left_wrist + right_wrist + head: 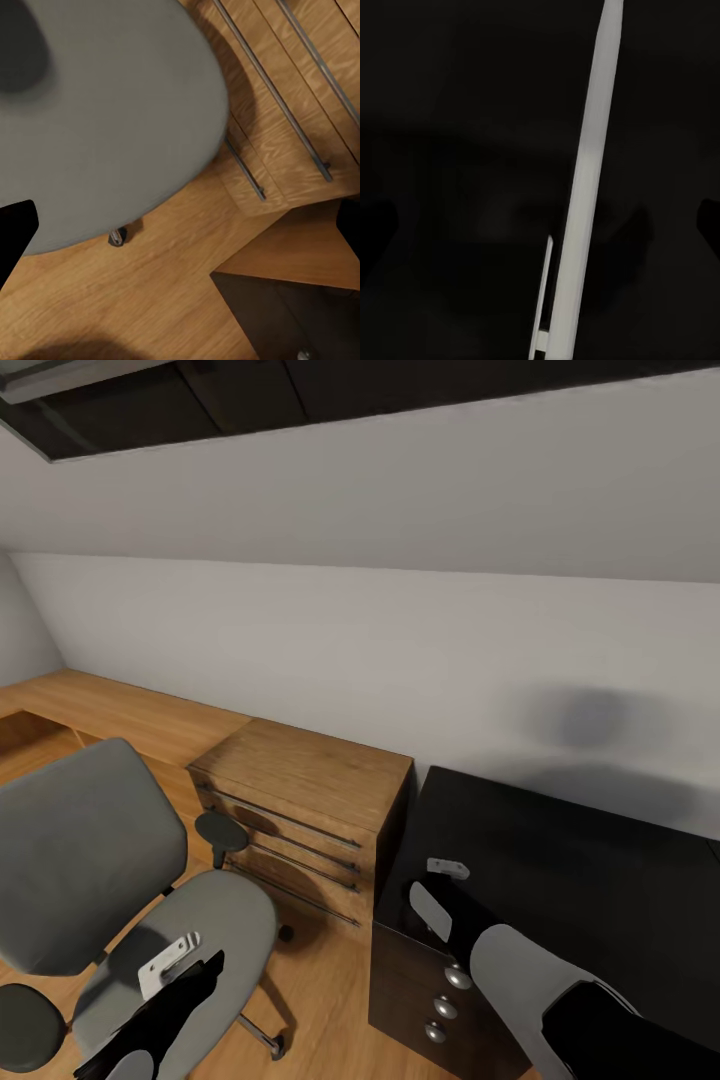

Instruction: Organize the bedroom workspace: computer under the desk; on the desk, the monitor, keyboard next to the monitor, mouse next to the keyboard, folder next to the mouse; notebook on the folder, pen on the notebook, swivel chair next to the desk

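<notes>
Chair and desk seen from my head camera, in a room with a white wall and a wooden floor (150,300). The swivel chair (90,850) stands at the left, its tall grey back furthest from the desk and its seat turned toward it. The black desk (580,870) is at the right, and a wooden chest of drawers (310,770) sits between them against the wall. My left gripper (170,960) hangs just above the chair seat with its fingers spread wide and nothing held. The padding beneath it is plain grey. My right gripper (440,890) hovers over the near corner of the desk top. Its fingertips look parted and empty too, though they are dark against dark. Its camera shows a slim pale strip (585,187) that I cannot identify. My left arm is the nearer one to the chair, so I judge that arm should bring the chair rightward to the desk
</notes>
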Available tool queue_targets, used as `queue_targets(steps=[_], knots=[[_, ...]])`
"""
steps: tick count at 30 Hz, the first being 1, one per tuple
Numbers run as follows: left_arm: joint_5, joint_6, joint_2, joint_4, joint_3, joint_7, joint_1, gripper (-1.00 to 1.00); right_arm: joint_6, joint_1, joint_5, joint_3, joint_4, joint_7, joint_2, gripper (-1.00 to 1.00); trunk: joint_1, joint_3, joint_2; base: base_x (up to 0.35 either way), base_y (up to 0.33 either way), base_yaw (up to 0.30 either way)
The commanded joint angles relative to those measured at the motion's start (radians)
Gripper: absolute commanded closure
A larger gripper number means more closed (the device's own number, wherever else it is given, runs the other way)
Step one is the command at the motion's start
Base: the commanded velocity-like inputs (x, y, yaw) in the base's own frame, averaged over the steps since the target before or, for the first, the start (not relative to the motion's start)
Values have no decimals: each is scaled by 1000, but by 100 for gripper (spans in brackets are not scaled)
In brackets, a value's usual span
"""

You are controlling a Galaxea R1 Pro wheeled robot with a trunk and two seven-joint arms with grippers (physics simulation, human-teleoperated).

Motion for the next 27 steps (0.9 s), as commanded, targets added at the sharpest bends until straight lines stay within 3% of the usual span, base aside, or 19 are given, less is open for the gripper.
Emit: queue_targets(steps=[1,16,27], knots=[[3,3,1,-2,-2,7,-1,-100,6,-1,-6,8,-2,-7,-1,-100,0,-1,-1,0,0,0],[4,3,1,-2,-2,7,-1,-100,6,-1,-6,10,-3,-9,-2,-100,0,-1,-1,-4,0,0],[4,3,1,-2,-2,6,-1,-100,6,-1,-5,10,-3,-9,-2,-100,0,-1,-1,-150,0,0]])
